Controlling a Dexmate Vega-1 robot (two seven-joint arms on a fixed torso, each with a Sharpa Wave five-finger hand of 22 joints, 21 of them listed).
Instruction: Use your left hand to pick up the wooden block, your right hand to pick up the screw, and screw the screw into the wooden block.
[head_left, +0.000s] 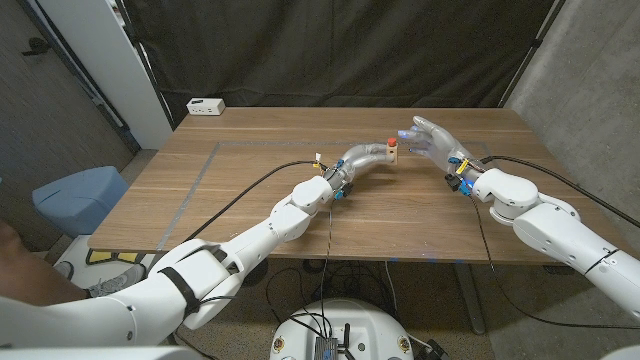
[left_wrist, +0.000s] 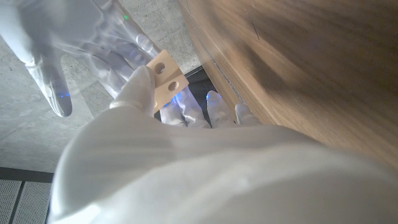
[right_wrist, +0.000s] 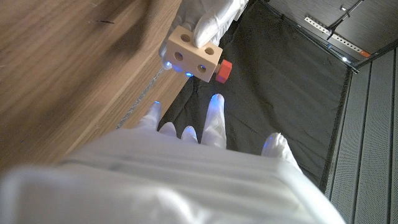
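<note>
Left hand (head_left: 372, 155) at frame centre holds the wooden block (head_left: 392, 152), red screw (head_left: 390, 140) on top; right hand (head_left: 432, 138) just right, fingers spread, empty.

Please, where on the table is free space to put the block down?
The wooden table is bare along its left side and its near edge. It is crowded at the middle far part, where the left hand holds the pale wooden block by the right hand.
</note>
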